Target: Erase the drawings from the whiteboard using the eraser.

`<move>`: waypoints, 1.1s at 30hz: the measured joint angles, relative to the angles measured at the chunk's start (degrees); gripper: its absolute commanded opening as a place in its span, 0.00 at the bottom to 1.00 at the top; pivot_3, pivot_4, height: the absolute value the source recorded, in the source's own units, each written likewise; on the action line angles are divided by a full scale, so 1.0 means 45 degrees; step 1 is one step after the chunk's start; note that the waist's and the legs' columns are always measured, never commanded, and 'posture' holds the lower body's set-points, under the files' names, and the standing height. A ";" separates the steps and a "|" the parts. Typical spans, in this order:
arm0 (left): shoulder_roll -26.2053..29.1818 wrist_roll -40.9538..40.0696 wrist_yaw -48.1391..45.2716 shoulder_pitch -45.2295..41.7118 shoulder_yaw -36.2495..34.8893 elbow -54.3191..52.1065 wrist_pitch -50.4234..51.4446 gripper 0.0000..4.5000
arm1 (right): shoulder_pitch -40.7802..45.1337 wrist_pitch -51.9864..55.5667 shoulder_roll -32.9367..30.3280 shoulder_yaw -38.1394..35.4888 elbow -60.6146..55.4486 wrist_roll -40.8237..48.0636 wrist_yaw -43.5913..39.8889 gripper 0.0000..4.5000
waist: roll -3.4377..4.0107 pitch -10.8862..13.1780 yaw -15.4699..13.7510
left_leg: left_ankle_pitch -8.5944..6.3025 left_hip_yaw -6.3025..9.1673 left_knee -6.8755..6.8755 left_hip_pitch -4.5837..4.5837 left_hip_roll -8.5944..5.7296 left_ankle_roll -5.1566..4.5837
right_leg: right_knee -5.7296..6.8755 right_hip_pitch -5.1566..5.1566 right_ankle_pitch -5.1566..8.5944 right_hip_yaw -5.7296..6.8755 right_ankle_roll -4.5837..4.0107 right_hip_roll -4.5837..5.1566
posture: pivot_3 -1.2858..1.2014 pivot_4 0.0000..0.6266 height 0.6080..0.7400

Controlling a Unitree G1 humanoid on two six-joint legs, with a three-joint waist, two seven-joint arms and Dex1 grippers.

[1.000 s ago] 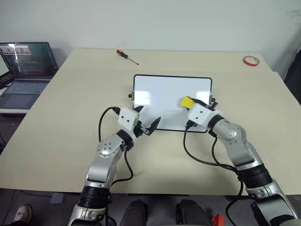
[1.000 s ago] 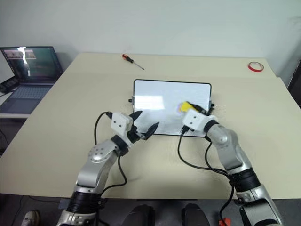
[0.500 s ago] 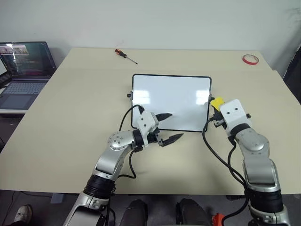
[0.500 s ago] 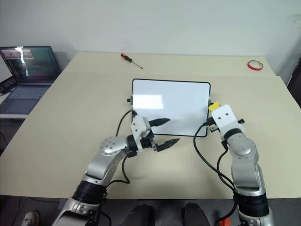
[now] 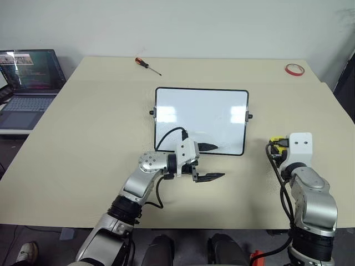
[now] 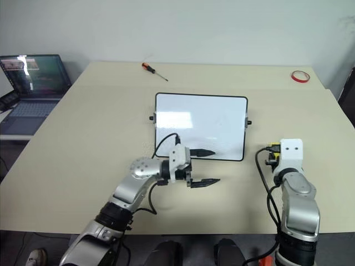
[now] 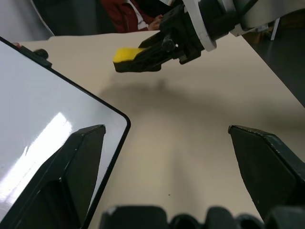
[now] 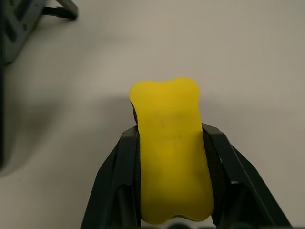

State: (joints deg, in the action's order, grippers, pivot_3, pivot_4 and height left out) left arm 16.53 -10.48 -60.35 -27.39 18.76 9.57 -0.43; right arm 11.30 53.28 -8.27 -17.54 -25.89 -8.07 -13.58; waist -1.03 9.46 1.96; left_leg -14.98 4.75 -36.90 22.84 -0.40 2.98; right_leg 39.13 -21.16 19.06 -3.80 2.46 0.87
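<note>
Risks noted:
- Slip of the small bright yellow foam eraser [image 8: 170,157] from the right gripper [image 8: 171,131]. Likely cause: a narrow pinch by two black fingers on the block's sides only, with much of the block standing proud of the tips.
- Shove or skid of the glossy white black-framed rectangular whiteboard [image 5: 211,113] across the beige wooden table [image 5: 83,138]. Likely cause: lay loose and unpinned; the left gripper [image 5: 219,162] hung spread wide at the near edge, one finger over the board's corner and one over bare table, pressing on nothing.
- Snag of a finger on the frame's side knobs, if swept low across the board.

Task items, condition and location:
- Eraser: clamped tight in the right gripper, above the table, off the board's right side and apart from it. Faintly smudged yellow face, slightly waisted outline.
- Whiteboard: flat at table centre, upright to the viewer, window glare on the left part.
- Blue marker drawings: none made out on the white surface; judged wiped off or too faint to tell.

Also present: screwdriver [image 5: 150,64], red tape ring [image 5: 295,70], laptop [image 5: 28,83].
</note>
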 measured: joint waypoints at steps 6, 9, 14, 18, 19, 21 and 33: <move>-0.0093 0.0376 0.0217 -0.0091 0.0013 0.0397 -0.0115 1.00 | -0.0054 -0.0117 -0.0023 -0.0054 0.0372 0.0567 0.0397 0.29 | 0.0002 -0.0001 -0.0010 | 0.0001 -0.0001 -0.0005 0.0001 -0.0003 -0.0002 | 0.0004 0.0001 0.0000 -0.0001 0.0000 -0.0002 | 0.52 0.24 1.00; -0.0123 0.0421 0.0236 -0.0093 0.0014 0.0464 -0.0211 1.00 | -0.0135 -0.0330 -0.0121 -0.0007 0.0629 0.0624 0.0555 0.29 | 0.0003 -0.0002 -0.0011 | 0.0001 -0.0002 -0.0005 0.0002 -0.0003 -0.0002 | 0.0004 0.0000 0.0000 -0.0001 0.0000 -0.0002 | 0.52 0.24 1.00; -0.0131 0.0458 0.0236 -0.0112 0.0013 0.0468 -0.0221 1.00 | -0.0139 -0.0605 -0.0308 0.0165 0.1093 0.0967 0.0653 0.50 | 0.0005 -0.0003 -0.0009 | 0.0001 -0.0002 -0.0007 0.0000 -0.0002 -0.0002 | 0.0014 0.0000 0.0000 -0.0002 0.0000 -0.0003 | 0.52 0.24 1.00; -0.0119 0.0470 0.0233 -0.0179 -0.0003 0.0504 -0.0235 1.00 | -0.0153 -0.0650 -0.0415 0.0170 0.1311 0.1122 0.0838 0.80 | 0.0006 -0.0004 -0.0011 | 0.0001 -0.0004 -0.0009 0.0000 -0.0003 -0.0002 | 0.0015 0.0000 0.0000 -0.0003 0.0000 -0.0003 | 0.52 0.24 1.00; -0.0119 0.0472 0.0234 -0.0192 -0.0003 0.0504 -0.0238 1.00 | -0.0174 -0.0651 -0.0414 0.0170 0.1338 0.1166 0.0883 0.89 | 0.0006 -0.0004 -0.0011 | 0.0001 -0.0004 -0.0009 0.0000 -0.0002 -0.0002 | 0.0016 0.0000 0.0000 -0.0003 0.0000 -0.0003 | 0.52 0.24 1.00; -0.0124 0.0474 0.0234 -0.0199 -0.0002 0.0504 -0.0238 1.00 | -0.0179 -0.0654 -0.0417 0.0171 0.1343 0.1214 0.0912 0.99 | 0.0007 -0.0004 -0.0008 | 0.0001 -0.0004 -0.0009 0.0000 -0.0002 -0.0002 | 0.0017 -0.0001 0.0000 -0.0004 0.0000 -0.0003 | 0.52 0.24 1.00; 0.0028 0.0179 0.0663 -0.0174 -0.0464 -0.0332 0.1019 1.00 | -0.0222 -0.1163 -0.2162 0.1509 0.1034 0.0813 0.1056 0.99 | 0.0008 -0.0005 0.0003 | 0.0002 -0.0009 -0.0018 0.0001 -0.0001 -0.0003 | 0.0040 -0.0010 0.0000 -0.0015 0.0000 -0.0013 | 0.52 0.24 1.00</move>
State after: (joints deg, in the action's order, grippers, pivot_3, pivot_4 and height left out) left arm 16.66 -9.68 -57.37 -28.17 16.67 8.08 4.16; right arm 10.31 48.04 -18.00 -10.75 -21.24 -4.41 -8.83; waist -1.00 9.44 1.97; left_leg -14.97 4.71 -36.98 22.85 -0.40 2.96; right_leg 39.31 -21.20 19.06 -3.87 2.46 0.81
